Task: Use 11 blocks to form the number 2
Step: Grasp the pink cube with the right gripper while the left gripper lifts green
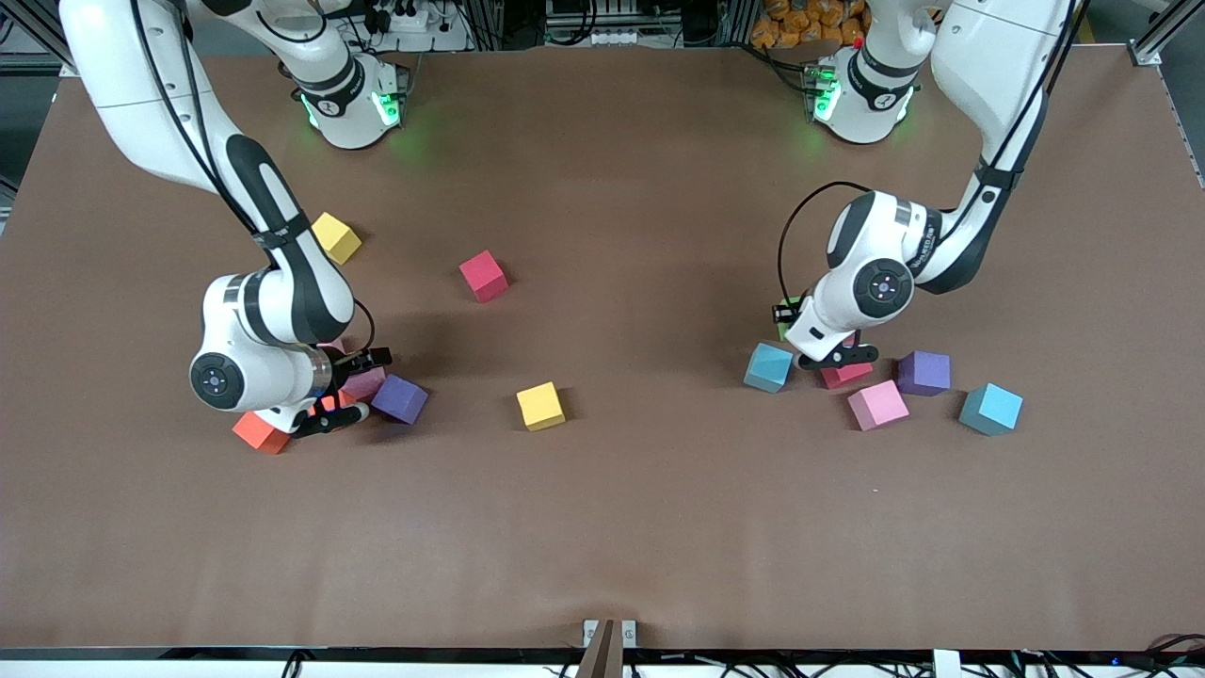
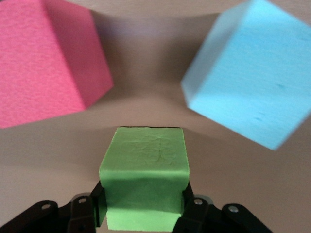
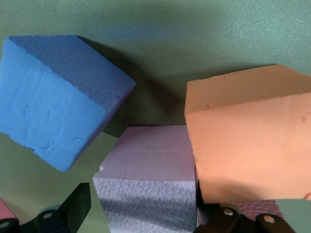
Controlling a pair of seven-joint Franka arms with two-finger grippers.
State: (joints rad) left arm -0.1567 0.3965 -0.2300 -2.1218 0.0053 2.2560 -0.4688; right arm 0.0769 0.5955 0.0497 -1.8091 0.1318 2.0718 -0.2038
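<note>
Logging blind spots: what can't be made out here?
- Front view: the left arm's wrist covers most of the green block in the left end effector.
- Front view: the right arm hides most of the pink block.
- Right wrist view: the orange block hides part of one finger of the right end effector.

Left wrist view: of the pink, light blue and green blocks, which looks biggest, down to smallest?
1. Pink block and light blue block: about alike, both cut off at the edge, so no ranking between them.
2. Green block: looks smallest, though part of it is hidden between the left gripper's fingers.
</note>
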